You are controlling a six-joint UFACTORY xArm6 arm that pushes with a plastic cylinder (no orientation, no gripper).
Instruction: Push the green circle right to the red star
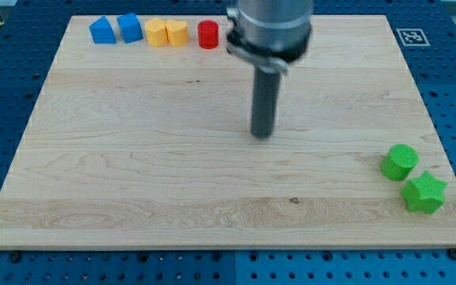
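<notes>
The green circle [400, 161] is a short green cylinder near the view's right edge of the wooden board [133, 182]. A green star [423, 192] sits just below and to its right, touching or nearly touching it. A red round block [207, 35] stands in the row at the view's top; no red star can be made out, and the arm hides the spot just right of the red block. My tip [262, 134] rests near the board's middle, far to the left of the green circle and well below the top row.
A row of blocks runs along the view's top: two blue blocks [101, 30] [129, 28], a yellow block [156, 32], a yellow heart-like block [176, 33]. A black-and-white marker [409, 36] sits at the board's top right corner. A blue perforated table surrounds the board.
</notes>
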